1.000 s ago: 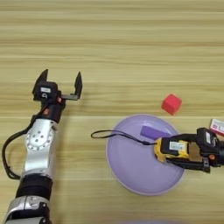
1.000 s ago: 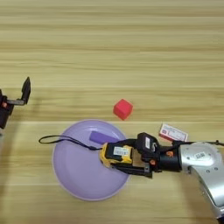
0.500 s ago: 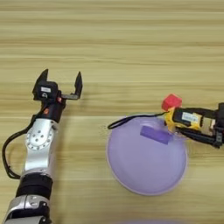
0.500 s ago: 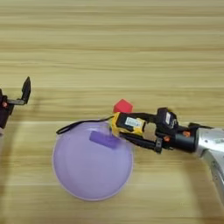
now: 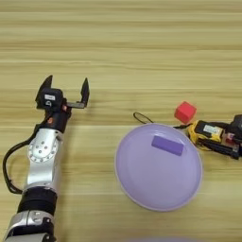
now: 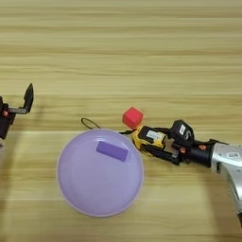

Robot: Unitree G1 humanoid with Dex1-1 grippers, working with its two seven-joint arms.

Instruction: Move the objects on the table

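Right eye view: my right gripper (image 6: 158, 144) has its jaws clamped on the tape measure (image 6: 149, 137), long axis across the frame, just right of the plate (image 6: 75, 189), beside the red cube (image 6: 133, 117). Left gripper (image 5: 64, 91), jaws apart, sits far left.

No legible text anywhere. Pale label on tape measure (image 6: 148, 136) too small to read. Small mark on left tool (image 5: 65, 90) housing unreadable.
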